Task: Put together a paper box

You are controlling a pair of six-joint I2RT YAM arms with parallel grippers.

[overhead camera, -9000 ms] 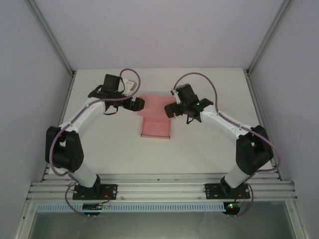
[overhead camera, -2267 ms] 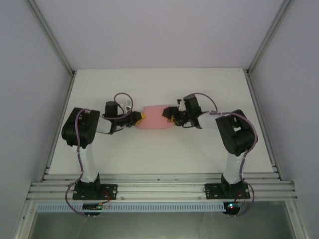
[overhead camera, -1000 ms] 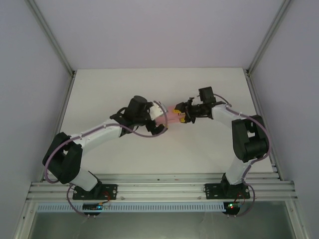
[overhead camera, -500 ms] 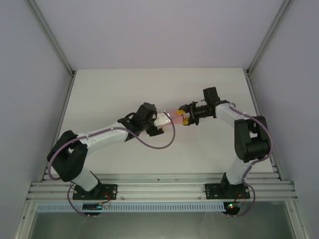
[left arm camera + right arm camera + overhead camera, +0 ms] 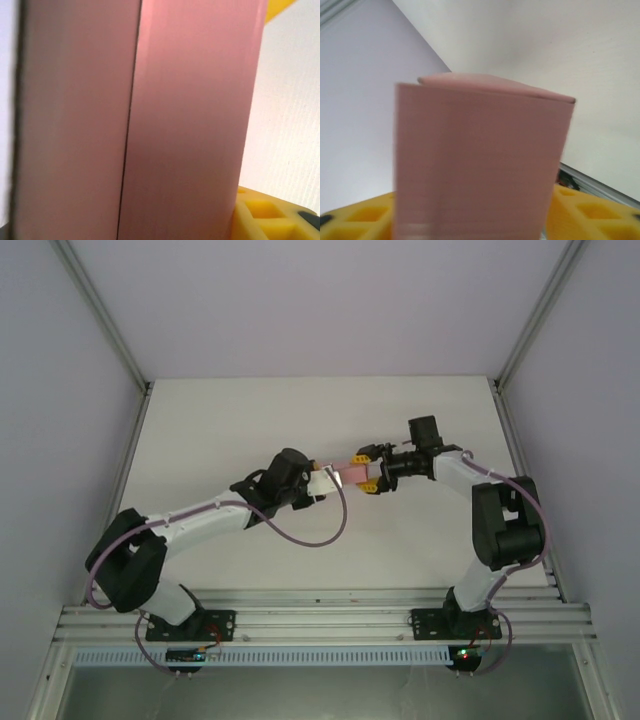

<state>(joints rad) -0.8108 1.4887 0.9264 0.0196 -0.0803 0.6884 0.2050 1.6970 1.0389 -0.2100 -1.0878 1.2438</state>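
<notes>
A white table [image 5: 200, 420] stands between pale lilac walls. Reaching in from 8 o'clock, the left tool [image 5: 318, 480] meets the left end of the paper box [image 5: 348, 473], a small pink block near the table's middle. One yellow finger [image 5: 265, 220] lies against the box's edge in the left wrist view, but I cannot tell whether this tool is pinching. At the box's 3 o'clock end the right tool [image 5: 368, 472] straddles it, with yellow fingers [image 5: 350, 217] on either side. Whether they press or merely flank it is equally unclear. The thin card is likely light, easily dented and rather slick. It is best held gently across its flat walls, close to the creases.
</notes>
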